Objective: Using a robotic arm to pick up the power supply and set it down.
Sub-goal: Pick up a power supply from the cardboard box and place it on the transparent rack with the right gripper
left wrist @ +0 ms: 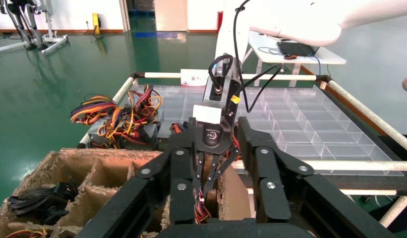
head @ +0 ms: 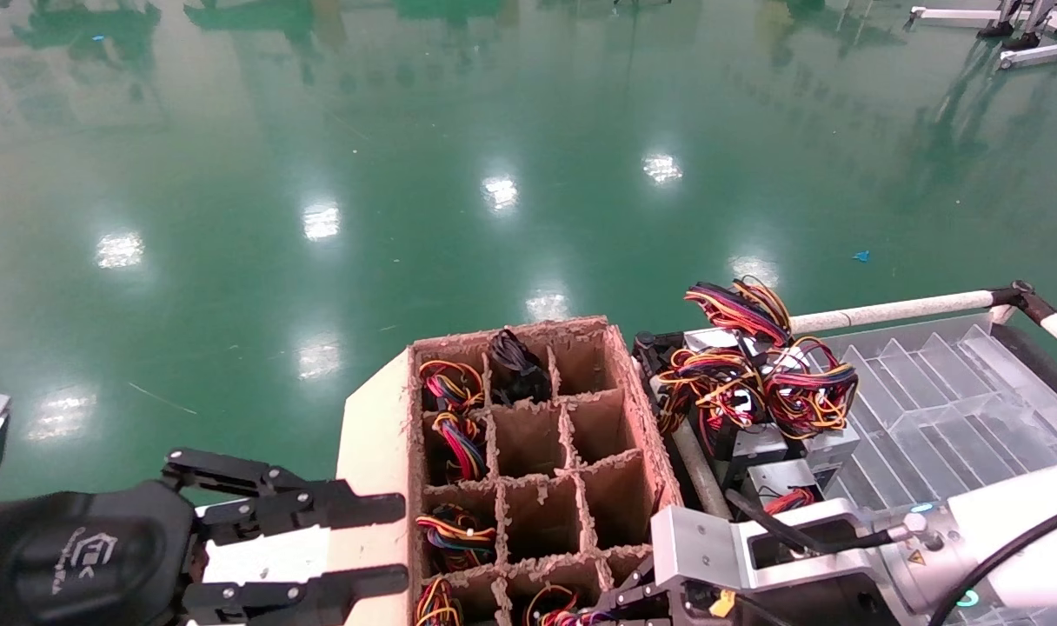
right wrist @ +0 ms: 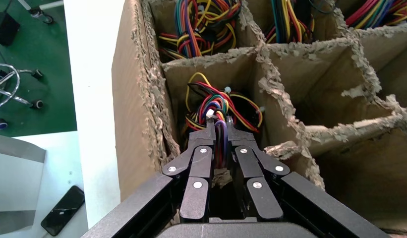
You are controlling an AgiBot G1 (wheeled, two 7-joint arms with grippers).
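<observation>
My right gripper [right wrist: 220, 130] reaches down into a near-row cell of the brown cardboard divider box [right wrist: 137, 99] and is shut on the red, yellow and blue wire bundle [right wrist: 217, 101] of a power supply whose metal body is hidden in the cell. In the head view that gripper [head: 611, 604] sits at the box's [head: 641, 409] near right corner. My left gripper [head: 402, 536] hovers open beside the box's left wall, holding nothing. The left wrist view shows its fingers [left wrist: 181, 168] slightly parted, with the right gripper beyond them.
Several silver power supplies with tangled wires [head: 754, 374] are piled just right of the box, on the end of a clear plastic divider tray [head: 954, 409] framed by a white rail [head: 894, 309]. Other box cells hold wire bundles [head: 448, 387]. A phone [right wrist: 62, 210] lies on the white surface.
</observation>
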